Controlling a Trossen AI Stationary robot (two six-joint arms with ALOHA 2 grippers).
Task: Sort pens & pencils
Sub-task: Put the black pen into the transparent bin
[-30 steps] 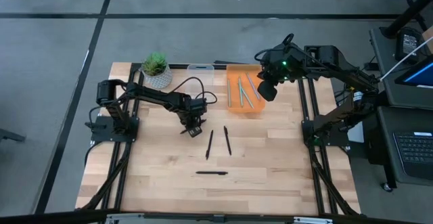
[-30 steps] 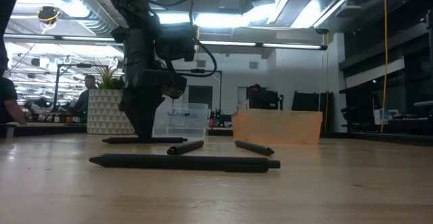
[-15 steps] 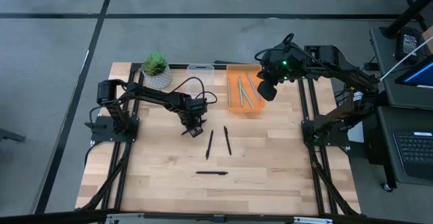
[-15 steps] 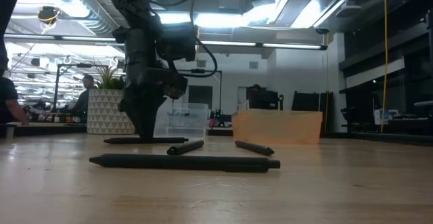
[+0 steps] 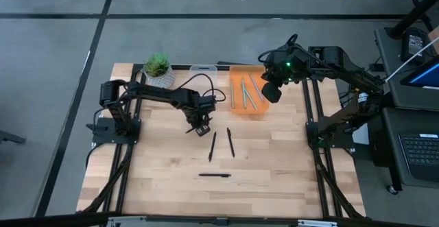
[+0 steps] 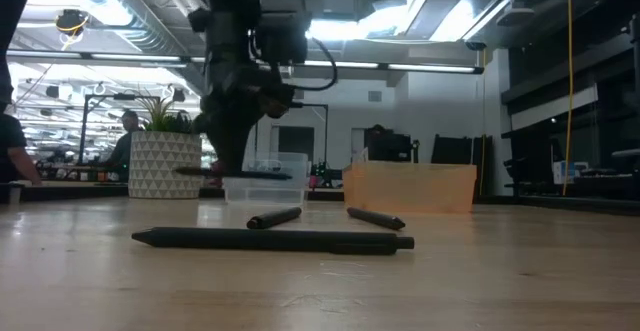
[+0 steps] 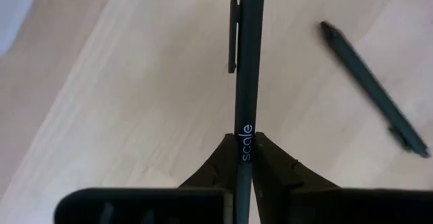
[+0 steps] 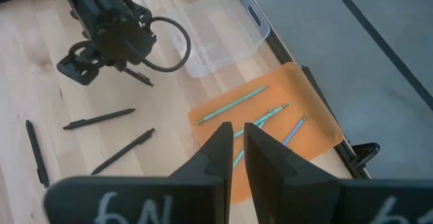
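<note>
An orange tray (image 5: 241, 108) sits at the far side of the wooden table (image 5: 164, 179), and three pale teal-green pencils (image 5: 244, 90) and a blue-lavender one lie in it, two of the green ones crossing. Just beside it stands a clear plastic bin (image 8: 218, 36) with a handle slot in its rim; nothing can be seen inside it. A potted plant (image 5: 158, 70) in a white patterned pot stands near the bin, toward the left arm's base.

The left gripper (image 5: 201, 127) hangs above the table just in front of the clear bin, its fingers (image 7: 276, 166) pinched tight on a black pen (image 7: 245, 82). In the left wrist view the pen runs straight out between the fingers, its clip to one side and the word "scale" printed on the barrel. In the low view the held pen is level and clear of the wood, at about the height of the bin's rim.

Three more black pens lie on the bare wood: two pens (image 5: 221, 145) near the table's middle, angled toward each other but apart, and one pen (image 5: 215, 175) lying crosswise nearer the front edge.

The right gripper (image 5: 270, 92) waits above the orange tray's right edge, its fingers (image 8: 218, 153) drawn close with only a thin gap and nothing between them.

Beyond the table the low view shows an open workspace with ceiling light strips, and people (image 6: 126, 136) far off at the left.
</note>
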